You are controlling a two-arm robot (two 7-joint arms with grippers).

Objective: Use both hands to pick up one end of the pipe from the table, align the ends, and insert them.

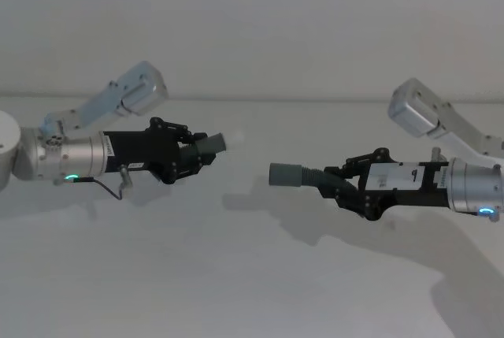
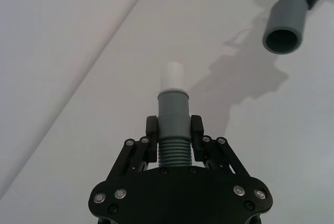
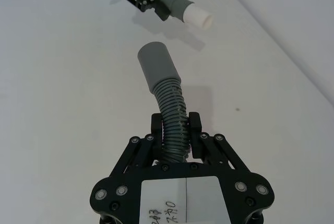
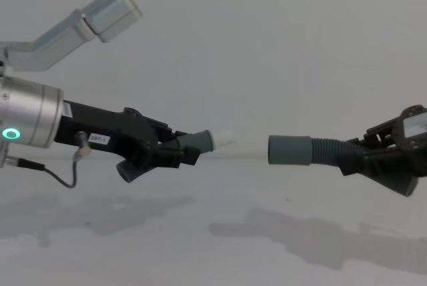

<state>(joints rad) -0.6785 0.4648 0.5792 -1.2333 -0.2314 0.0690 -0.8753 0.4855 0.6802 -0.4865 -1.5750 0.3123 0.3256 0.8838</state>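
Both pipe pieces are held in the air above the white table. My left gripper is shut on the ribbed part of one grey piece, whose pale whitish tip points to the right. My right gripper is shut on the ribs of the other piece, whose wide grey sleeve points left. The two ends face each other across a short gap, not touching. In the chest view the tip sits slightly higher than the sleeve.
A thin cable loop hangs under the left arm. The table's back edge meets a plain wall. Shadows of both arms fall on the bare surface below.
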